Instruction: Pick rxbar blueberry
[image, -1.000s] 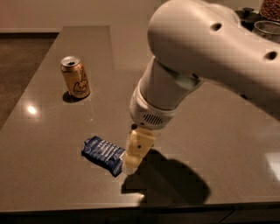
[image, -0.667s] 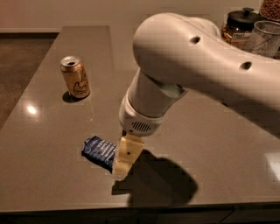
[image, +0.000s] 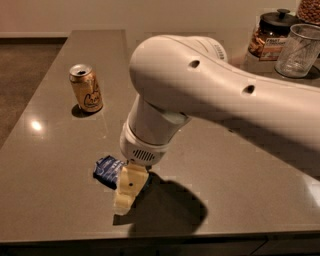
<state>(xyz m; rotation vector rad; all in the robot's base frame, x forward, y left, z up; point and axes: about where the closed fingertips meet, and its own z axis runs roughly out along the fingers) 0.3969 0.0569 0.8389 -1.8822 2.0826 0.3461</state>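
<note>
The rxbar blueberry (image: 106, 170) is a dark blue crinkly wrapper lying flat on the grey table (image: 60, 200) near its front edge. Only its left end shows; the rest is hidden behind my gripper. My gripper (image: 128, 192) hangs from the big white arm (image: 210, 95) and is down over the bar's right part, with one cream finger (image: 129, 189) in front of it, tip near the tabletop. A gold soda can (image: 86, 88) stands upright at the back left, well away from the gripper.
A jar of nuts with a black lid (image: 270, 34) and a clear glass (image: 299, 50) stand at the back right. The table's front edge runs just below the gripper. The floor lies beyond the table's left edge.
The arm has moved left and down, so the gripper now covers the right part of the blue bar. The bar and the can have not moved.
</note>
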